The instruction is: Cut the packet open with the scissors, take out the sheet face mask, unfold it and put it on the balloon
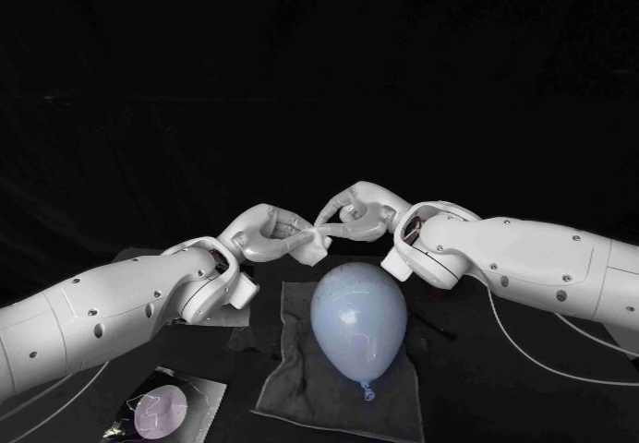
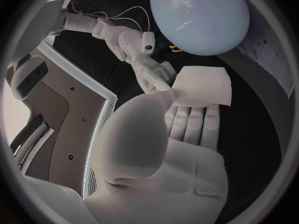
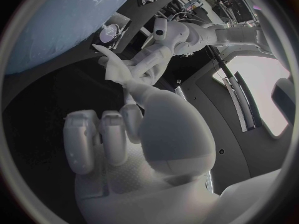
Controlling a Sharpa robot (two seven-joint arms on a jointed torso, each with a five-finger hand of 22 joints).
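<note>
While the left hand [image 1: 264, 236] and right hand [image 1: 355, 211] each pinch the folded mask [image 1: 309, 243] at the balloon's [image 1: 358, 314] twelve o'clock, its edges are best drawn apart slowly, to avoid tearing.

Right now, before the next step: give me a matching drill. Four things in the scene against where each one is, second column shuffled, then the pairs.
Things
1. sheet mask
2. balloon
3. packet
4. grey cloth

Places
A. flat on the table, at the robot's near left
B. spread on the table under the balloon
C. folded, in the air, pinched between the left hand and the right hand
D. lying on the cloth, knot toward the robot

Pairs: 1-C, 2-D, 3-A, 4-B
</note>
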